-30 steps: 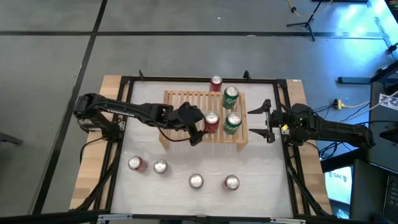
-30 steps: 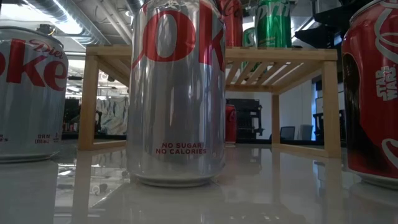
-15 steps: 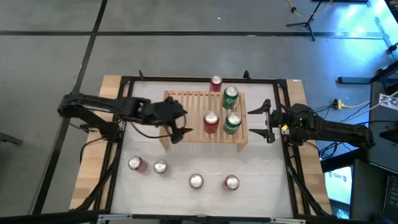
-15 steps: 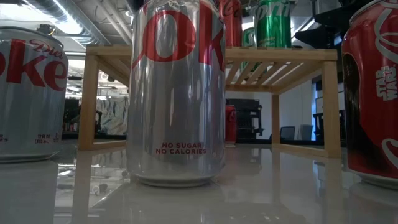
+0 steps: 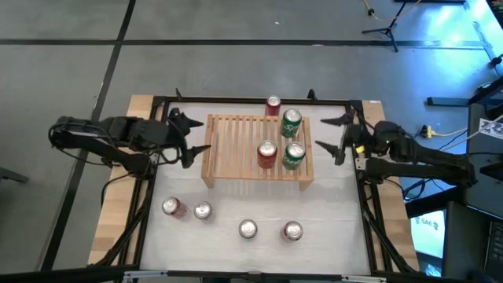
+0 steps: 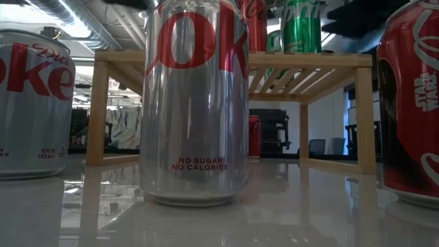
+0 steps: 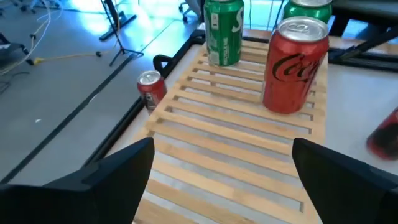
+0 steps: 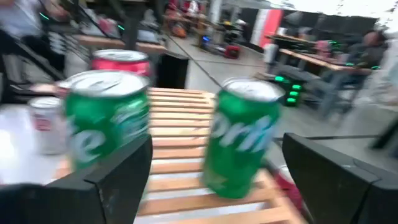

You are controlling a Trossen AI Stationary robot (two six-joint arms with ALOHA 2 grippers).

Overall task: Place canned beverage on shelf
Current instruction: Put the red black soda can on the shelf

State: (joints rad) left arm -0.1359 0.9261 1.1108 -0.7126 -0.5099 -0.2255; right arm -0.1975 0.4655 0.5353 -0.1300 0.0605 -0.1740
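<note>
The light wooden shelf (image 5: 236,145) stands mid-table. On its slats stand a red can (image 5: 267,154) and two green cans (image 5: 291,123) (image 5: 295,155); all show in the left wrist view, the red can (image 7: 295,65) upright on the shelf (image 7: 236,137). My left gripper (image 5: 196,137) hovers open just off the shelf's left end, holding nothing. Off the shelf's right end my right gripper (image 5: 324,134) is open too, facing the green cans (image 8: 245,137).
A small red can (image 5: 273,104) stands on the table behind the shelf. Several more cans stand near the front edge: red (image 5: 171,207), silver (image 5: 203,210), silver (image 5: 248,229), red (image 5: 292,230). A black frame (image 5: 236,100) borders the table.
My left gripper has drawn back from beside the red can on the shelf toward the table's left edge, rising a little, its fingers as wide as before. The red can stays upright on the slats. My right gripper has risen slightly and turned a little.
</note>
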